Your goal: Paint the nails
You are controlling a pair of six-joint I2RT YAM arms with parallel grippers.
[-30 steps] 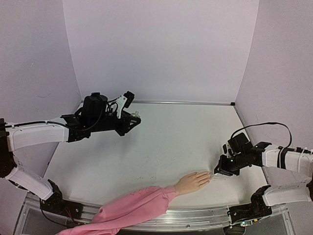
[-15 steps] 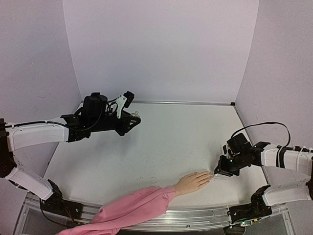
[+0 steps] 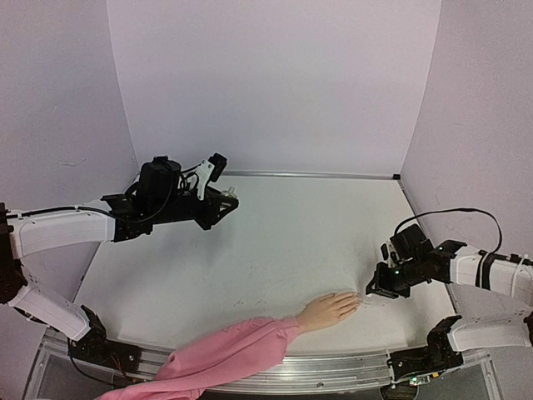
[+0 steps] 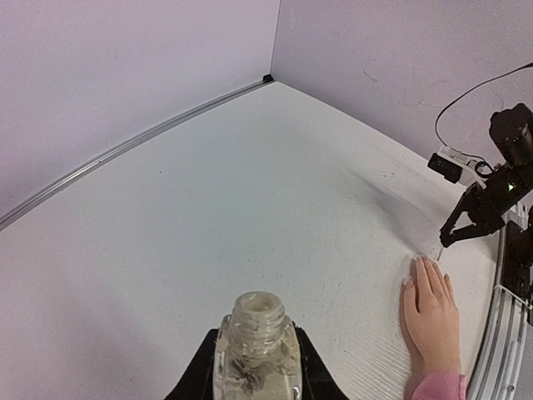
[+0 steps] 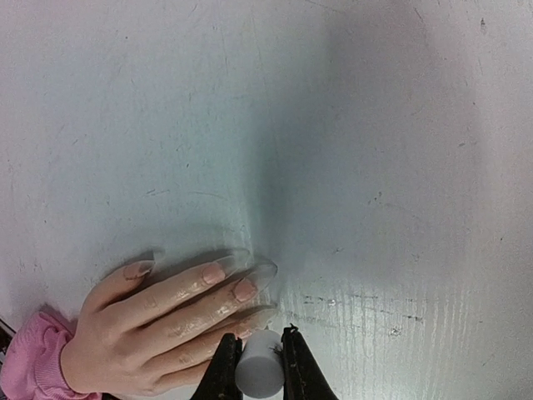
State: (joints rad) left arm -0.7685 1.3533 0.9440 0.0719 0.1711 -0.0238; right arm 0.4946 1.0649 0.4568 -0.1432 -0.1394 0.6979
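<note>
Two grippers were in play. Right gripper (image 5: 260, 343) sat low over the table (image 3: 283, 242), jaws pinched on a small white cap (image 5: 257, 368), right at the fingertips of the mannequin hand (image 5: 158, 329). That hand lay palm down near the front edge, pink sleeve (image 3: 225, 354) trailing off the table to the left, fingers pointing toward the right arm. Nails (image 5: 244, 290) looked long and pale pinkish; the cap sat just beside the nearest one, contact unclear. Left gripper (image 3: 223, 202) was held up at the far left, well apart, clamped on an open clear glass bottle (image 4: 255, 329), upright, neck uncapped
</note>
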